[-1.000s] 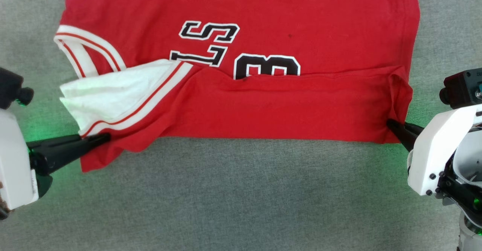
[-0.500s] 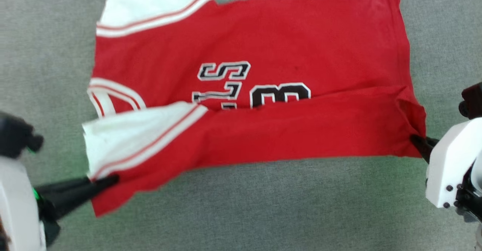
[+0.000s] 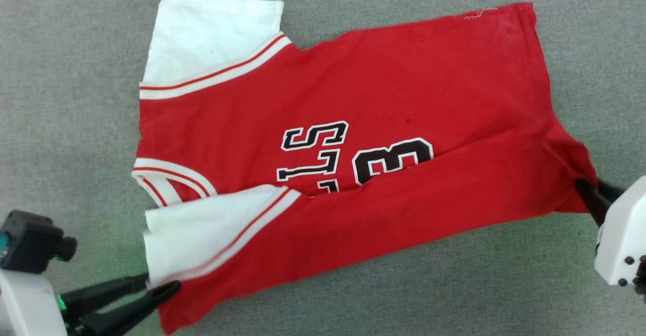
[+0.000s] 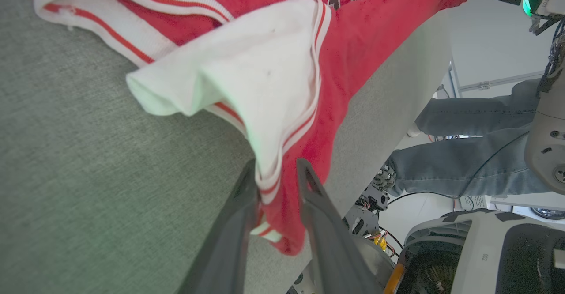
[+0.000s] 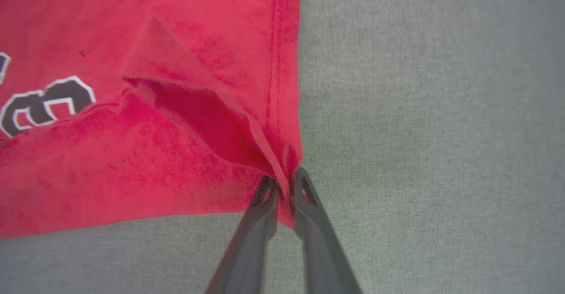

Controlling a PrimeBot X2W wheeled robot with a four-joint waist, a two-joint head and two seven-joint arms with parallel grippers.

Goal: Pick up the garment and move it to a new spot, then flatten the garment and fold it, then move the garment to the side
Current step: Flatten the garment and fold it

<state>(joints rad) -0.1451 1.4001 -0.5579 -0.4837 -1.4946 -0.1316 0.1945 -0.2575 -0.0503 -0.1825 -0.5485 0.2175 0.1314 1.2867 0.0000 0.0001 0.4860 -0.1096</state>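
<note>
Black print [image 3: 391, 159] half under garment [image 3: 404, 84] flap, person's legs [image 4: 463, 170] cut off

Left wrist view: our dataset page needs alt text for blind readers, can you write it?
The left gripper has its two dark fingers parted around the striped hem of a white sleeve on a red garment, which lies on a grey table. Past the table edge are a person's legs in jeans.
</note>
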